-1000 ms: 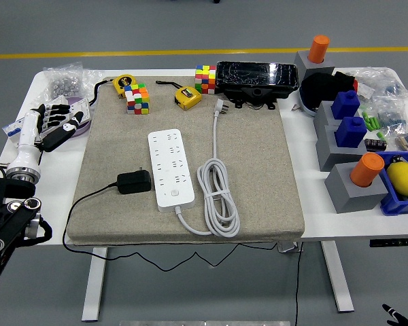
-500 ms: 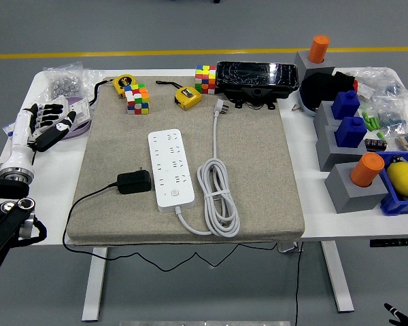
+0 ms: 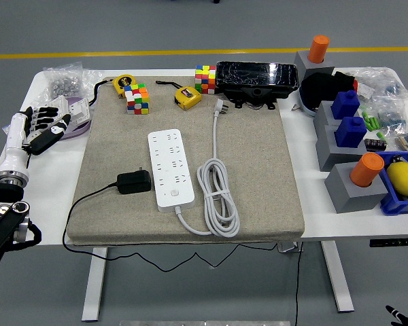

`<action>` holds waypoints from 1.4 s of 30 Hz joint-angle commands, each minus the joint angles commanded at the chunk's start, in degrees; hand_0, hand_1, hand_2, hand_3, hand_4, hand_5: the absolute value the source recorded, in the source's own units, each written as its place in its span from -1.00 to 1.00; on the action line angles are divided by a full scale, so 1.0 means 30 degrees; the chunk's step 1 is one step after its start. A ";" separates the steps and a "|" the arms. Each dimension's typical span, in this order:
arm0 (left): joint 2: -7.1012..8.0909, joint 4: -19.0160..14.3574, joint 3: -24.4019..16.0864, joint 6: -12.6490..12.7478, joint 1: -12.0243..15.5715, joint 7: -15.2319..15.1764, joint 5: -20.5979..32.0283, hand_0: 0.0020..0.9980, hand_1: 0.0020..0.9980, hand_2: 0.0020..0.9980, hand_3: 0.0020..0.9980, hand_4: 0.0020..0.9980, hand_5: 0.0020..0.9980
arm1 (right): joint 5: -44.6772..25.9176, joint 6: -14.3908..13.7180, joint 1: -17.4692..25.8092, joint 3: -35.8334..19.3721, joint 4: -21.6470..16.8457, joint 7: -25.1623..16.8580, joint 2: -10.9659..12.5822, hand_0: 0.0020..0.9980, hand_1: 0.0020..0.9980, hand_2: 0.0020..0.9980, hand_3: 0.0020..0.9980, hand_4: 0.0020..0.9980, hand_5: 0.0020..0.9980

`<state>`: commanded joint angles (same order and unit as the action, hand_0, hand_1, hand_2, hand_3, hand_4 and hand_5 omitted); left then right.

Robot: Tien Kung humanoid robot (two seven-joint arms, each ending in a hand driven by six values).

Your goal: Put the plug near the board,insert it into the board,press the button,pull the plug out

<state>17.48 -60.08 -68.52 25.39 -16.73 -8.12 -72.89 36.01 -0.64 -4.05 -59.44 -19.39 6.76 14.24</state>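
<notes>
Although the black plug adapter (image 3: 134,181) lies untouched on the beige mat, just left of the white power strip, the left hand (image 3: 42,128) has drifted further left toward the table edge, fingers loosely spread, holding nothing. Judgement: no step begun; reach pending.
</notes>
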 joint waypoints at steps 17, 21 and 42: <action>0.0010 -0.0205 -0.0727 -0.0305 0.1286 0.0251 -0.0448 0.32 0.34 0.31 0.17 0.58 -0.26 | -0.0022 -0.0076 0.0405 -0.0386 0.0265 -0.0013 -0.0357 0.16 0.35 0.37 0.23 0.97 0.05; 0.0005 -0.0288 -0.0852 -0.0463 0.1616 0.0385 -0.0652 0.33 0.34 0.32 0.17 0.57 -0.26 | -0.0206 -0.0068 0.0490 -0.0266 0.0472 -0.0008 -0.0502 0.16 0.35 0.37 0.24 0.97 0.04; 0.0096 -0.0525 -0.1118 -0.0658 0.2265 0.0626 -0.1016 0.33 0.34 0.33 0.18 0.57 -0.25 | -0.1398 -0.0054 -0.0117 0.1734 0.0927 0.0050 -0.0369 0.16 0.35 0.37 0.23 0.97 0.05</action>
<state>17.77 -61.65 -71.87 23.42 -9.94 -6.24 -75.93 31.82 -0.81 -4.40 -54.24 -16.61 6.91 13.13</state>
